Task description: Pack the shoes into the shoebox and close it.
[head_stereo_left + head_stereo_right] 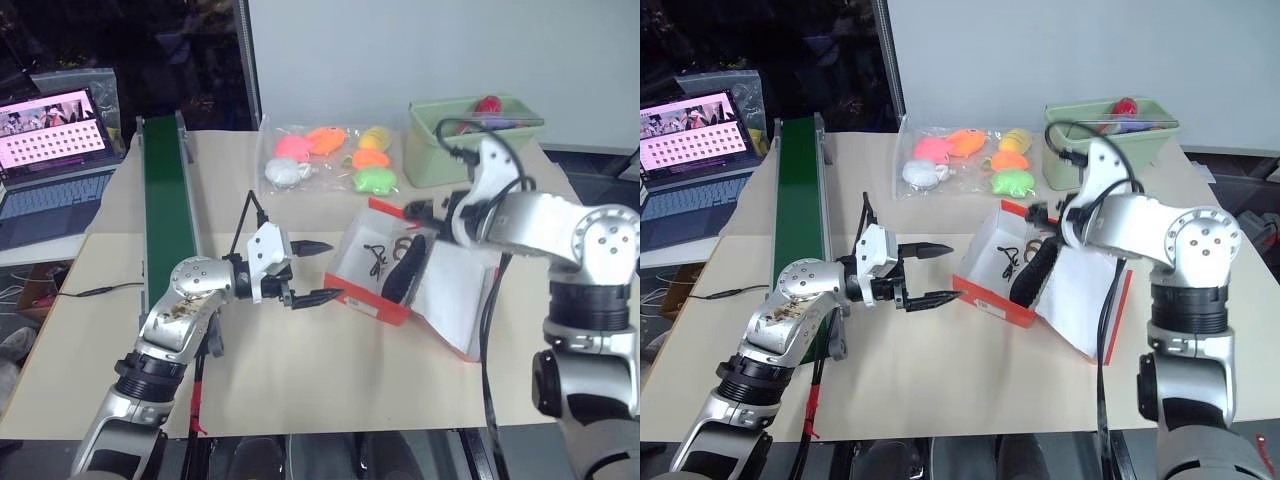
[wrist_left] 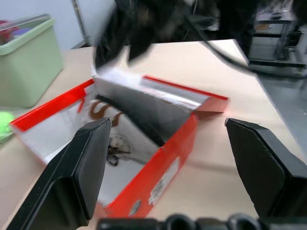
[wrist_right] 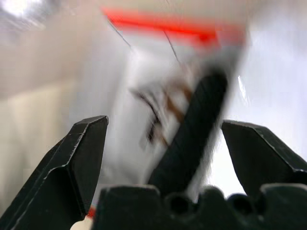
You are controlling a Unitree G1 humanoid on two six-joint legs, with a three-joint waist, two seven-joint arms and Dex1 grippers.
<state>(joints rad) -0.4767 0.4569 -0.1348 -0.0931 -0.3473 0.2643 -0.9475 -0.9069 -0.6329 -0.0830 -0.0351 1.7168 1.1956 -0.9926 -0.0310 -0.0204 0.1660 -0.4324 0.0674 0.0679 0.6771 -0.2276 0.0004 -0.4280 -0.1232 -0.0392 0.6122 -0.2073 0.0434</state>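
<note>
Red-orange cardboard marks the shoebox (image 1: 372, 296), which sits open near the middle of the beige table (image 1: 300, 370), its white inside facing up and its hinged lid (image 1: 455, 295) laid flat toward the robot's right. One shoe lies inside it: dark laces and a brownish side mark show against the white lining, and 1 black sole stands on edge along the lid side of the box. A small white label shows on the box's outer wall in the left wrist view.

The left gripper (image 1: 318, 271) hangs level just beside the box's near-left corner, pointing toward it, with its 2 black fingers spread wide and nothing between them. The right gripper (image 3: 178, 158) is above the far side of the box, tilted down into it; in the right wrist view its 2 fingers stand wide apart with the black sole seen between them but well below, not gripped.

Behind the box lie bagged colourful soft toys (image 1: 330, 158) and a pale green plastic bin (image 1: 470, 140). A green conveyor strip (image 1: 163, 205) runs along the table's left, with a laptop (image 1: 52, 165) beyond it.
</note>
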